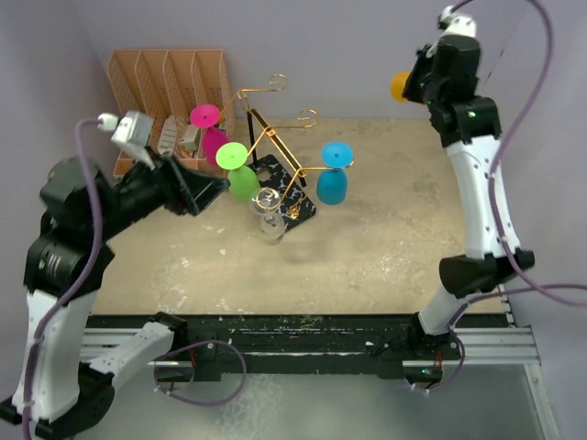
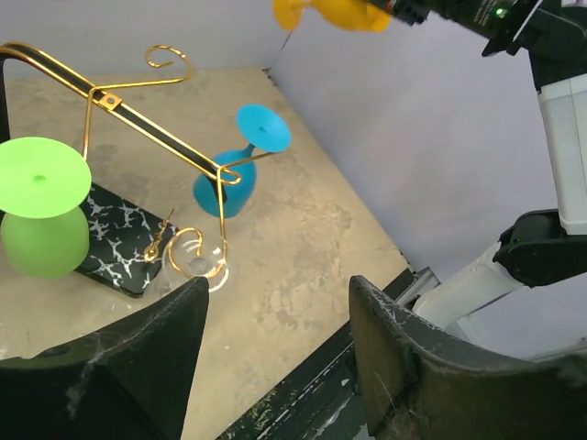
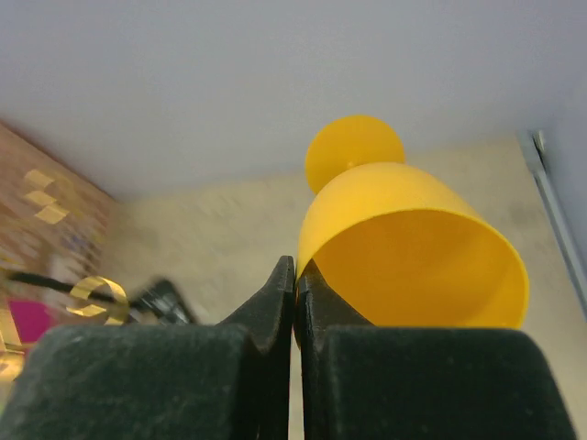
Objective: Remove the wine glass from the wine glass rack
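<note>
The wine glass rack (image 1: 275, 137) is gold wire on a black post with a black marbled base (image 1: 298, 206). Pink (image 1: 209, 128), green (image 1: 240, 174) and blue (image 1: 334, 174) wine glasses hang upside down from its arms, and a clear glass (image 1: 268, 218) hangs there too. My right gripper (image 1: 415, 84) is raised high at the back right, away from the rack. It is shut on the rim of a yellow wine glass (image 3: 404, 238), which also shows in the top view (image 1: 400, 85). My left gripper (image 2: 275, 302) is open and empty, left of the green glass (image 2: 41, 215).
An orange slotted desk organiser (image 1: 170, 87) stands at the back left against the wall. The table's front edge is a black rail (image 1: 293, 330). Purple walls close in the back and both sides.
</note>
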